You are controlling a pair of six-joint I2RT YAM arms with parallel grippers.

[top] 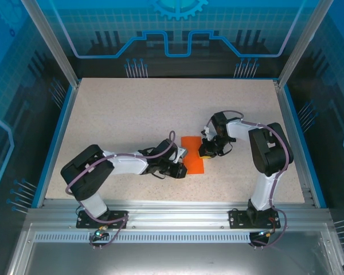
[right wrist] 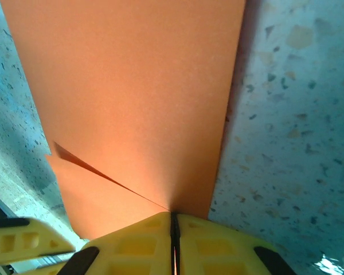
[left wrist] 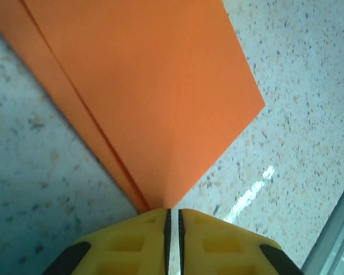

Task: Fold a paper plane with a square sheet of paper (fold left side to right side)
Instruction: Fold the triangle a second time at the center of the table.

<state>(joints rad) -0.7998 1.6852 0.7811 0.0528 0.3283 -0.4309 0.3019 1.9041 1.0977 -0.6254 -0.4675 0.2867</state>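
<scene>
The square sheet of paper [top: 192, 153] lies on the table between the arms, bright orange and doubled over into a narrow strip. In the left wrist view the paper [left wrist: 143, 97] shows two stacked edges on its left side. My left gripper [top: 182, 167] sits at its near left corner. Its jaws [left wrist: 173, 211] stand a thin slit apart, with the paper's corner ending right at the tips. My right gripper [top: 205, 152] is at the sheet's right edge. There the jaws [right wrist: 174, 214] are pressed shut on the paper [right wrist: 132, 103], whose top layer lifts along a slanted line.
The speckled tabletop [top: 132, 114] stretches free behind and to both sides of the paper. Blue rails [top: 56, 137] border it left and right, and a metal frame [top: 172, 209] runs along the near edge. A yellow finger of the left gripper [right wrist: 23, 240] shows in the right wrist view.
</scene>
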